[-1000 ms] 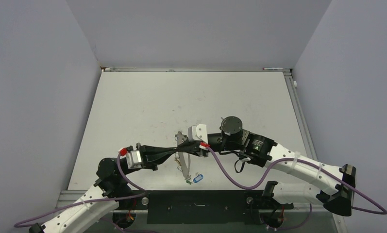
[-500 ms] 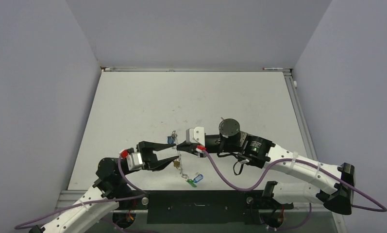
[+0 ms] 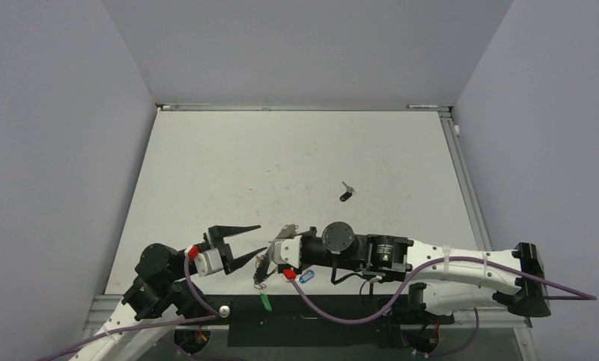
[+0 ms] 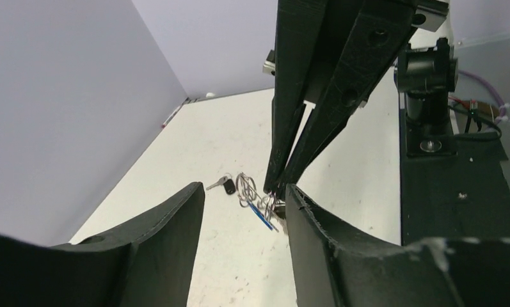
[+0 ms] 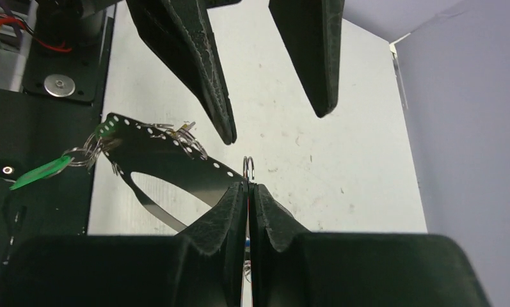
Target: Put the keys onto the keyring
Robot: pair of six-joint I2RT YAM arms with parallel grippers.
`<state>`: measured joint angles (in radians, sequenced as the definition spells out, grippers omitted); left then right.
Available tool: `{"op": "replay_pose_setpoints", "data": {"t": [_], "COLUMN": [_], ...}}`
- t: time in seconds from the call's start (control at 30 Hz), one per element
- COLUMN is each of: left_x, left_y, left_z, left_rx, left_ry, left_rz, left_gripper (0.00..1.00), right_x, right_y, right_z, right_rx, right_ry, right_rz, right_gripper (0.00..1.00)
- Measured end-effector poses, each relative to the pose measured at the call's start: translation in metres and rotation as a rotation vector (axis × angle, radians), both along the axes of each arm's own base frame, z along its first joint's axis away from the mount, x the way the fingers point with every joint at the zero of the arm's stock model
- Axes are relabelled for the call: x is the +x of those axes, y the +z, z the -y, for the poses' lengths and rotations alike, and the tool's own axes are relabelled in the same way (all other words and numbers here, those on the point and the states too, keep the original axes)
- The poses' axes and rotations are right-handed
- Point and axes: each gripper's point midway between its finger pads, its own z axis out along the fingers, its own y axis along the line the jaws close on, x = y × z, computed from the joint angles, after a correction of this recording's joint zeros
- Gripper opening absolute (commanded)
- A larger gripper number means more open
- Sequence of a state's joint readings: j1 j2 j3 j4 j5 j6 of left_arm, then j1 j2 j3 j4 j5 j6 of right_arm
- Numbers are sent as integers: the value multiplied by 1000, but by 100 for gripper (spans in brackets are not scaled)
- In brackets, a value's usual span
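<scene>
Left hand [image 3: 262,238] gapes; right hand [image 3: 264,260] pinched closed.

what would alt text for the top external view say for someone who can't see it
The right arm's black two-finger gripper is shut on a broad, flat grey metal keyring, with a green plastic tag trailing past the near edge of the white table. The left arm's black gripper stands open beside it, holding nothing. One black-headed silver key lies alone farther back.

Two end effectors are showing, the left end effector [image 3: 258,241] and the right end effector [image 3: 265,260]. One black-headed key [image 3: 346,192] is lying on the surface [image 3: 281,150]. One keyring [image 5: 249,167], one green tag [image 3: 265,301] and one blue tag [image 3: 305,276] are also showing.
</scene>
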<state>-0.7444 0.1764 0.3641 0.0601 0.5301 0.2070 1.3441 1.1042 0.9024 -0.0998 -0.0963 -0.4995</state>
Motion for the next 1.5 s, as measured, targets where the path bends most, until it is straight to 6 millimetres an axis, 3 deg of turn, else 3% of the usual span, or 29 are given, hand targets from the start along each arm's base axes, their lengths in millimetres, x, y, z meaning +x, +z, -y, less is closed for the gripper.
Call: {"op": "replay_pose_setpoints", "data": {"t": [0.3,0.8,1.07,1.27,1.37,1.5], "left_x": [-9,-7,-7,-7,-7,-8], "left_y": [-10,-37,-44,-44,-45,-46], "left_z": [-6,13,20,21,22,23], "left_rx": [204,369,395,398,400,404], "left_ry": [-31,-143,-176,-181,-184,-191], "left_rz": [19,-53,-80,-81,-83,-83], "left_gripper": [33,31,17,12,0,0], "right_x": [2,-5,-6,-7,-8,-8], "right_y": [-1,-5,-5,-6,-7,-8], "right_z": [4,6,7,7,7,8], "right_rx": [-37,-64,-67,-68,-75,-79], "right_ry": [-58,-64,-64,-63,-61,-65], "right_rz": [91,117,120,120,120,122], "right_gripper": [5,5,5,5,5,5]}}
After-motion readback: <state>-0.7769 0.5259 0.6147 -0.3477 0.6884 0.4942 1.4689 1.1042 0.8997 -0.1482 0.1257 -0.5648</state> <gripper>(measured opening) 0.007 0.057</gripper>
